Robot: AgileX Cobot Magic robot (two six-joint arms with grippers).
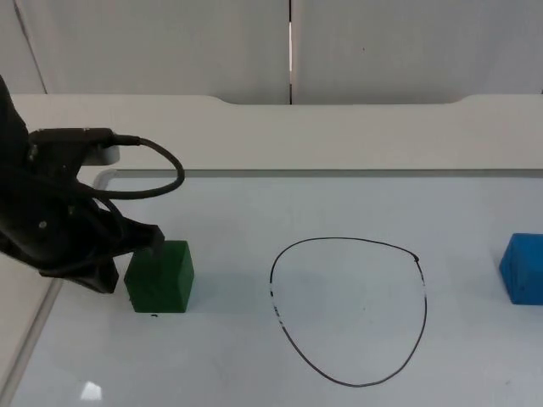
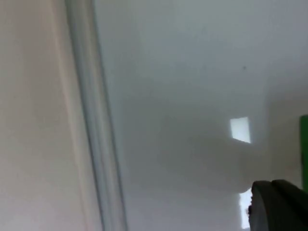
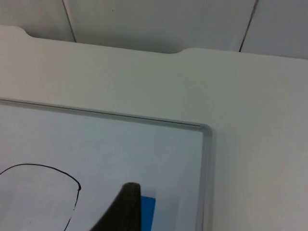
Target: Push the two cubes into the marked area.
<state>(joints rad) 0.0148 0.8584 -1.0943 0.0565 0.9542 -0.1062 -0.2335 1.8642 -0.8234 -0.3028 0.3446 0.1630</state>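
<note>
Looking down from the top view, we see the left gripper (image 1: 148, 242) low on the whiteboard (image 1: 254, 373), its tip just left of the green cube (image 1: 160, 277). Its jaws are shut. The green cube sits flat on the board, well apart from the drawn loop (image 1: 349, 310), which lies between the 2 cubes. The blue cube (image 1: 523, 269) sits at the board's right side, also outside the loop and apart from it. In the left wrist view we make out a black fingertip (image 2: 279, 204), a sliver of the green cube (image 2: 304, 144) beside it, and the board's frame (image 2: 91, 120) running past. In the right wrist view the right gripper hangs above the board's far right corner; 1 dark fingertip (image 3: 122, 211) stands in front of the blue cube (image 3: 147, 209), with part of the loop (image 3: 72, 180) nearby. We cannot tell whether this gripper's jaws are parted or closed, but it does not touch the blue cube.
</note>
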